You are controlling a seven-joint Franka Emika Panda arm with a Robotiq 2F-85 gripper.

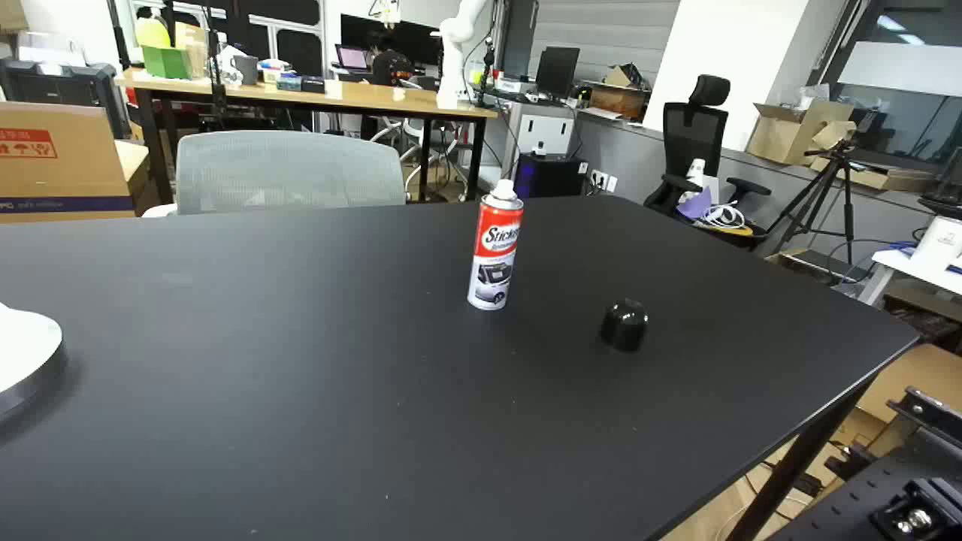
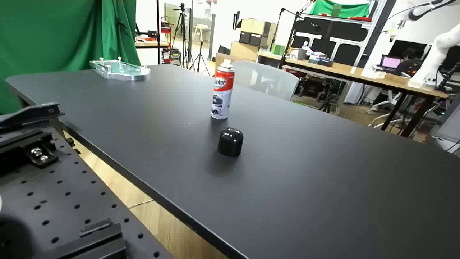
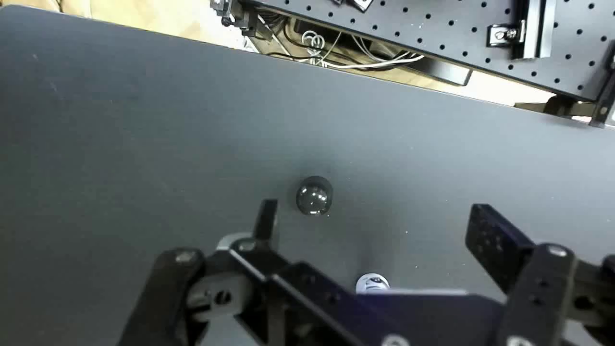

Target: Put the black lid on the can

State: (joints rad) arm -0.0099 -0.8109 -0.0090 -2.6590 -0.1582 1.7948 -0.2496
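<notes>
Jaws spread wide, nothing held. Beyond them in the wrist view, nearer one jaw: black lid (image 3: 314, 196), dome up on the counter (image 3: 144, 134). Next, behind the jaws and part-masked by them: aerosol can (image 3: 372, 282), upright in both exterior views, spray nozzle (image 1: 504, 189) bare. My read: capping not begun; grasp, carry, align, press all left.

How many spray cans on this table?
1: the can stands upright on the table, separate from the black lid. In the wrist view, the end effector partly hides the can. Each view crops the table.
</notes>
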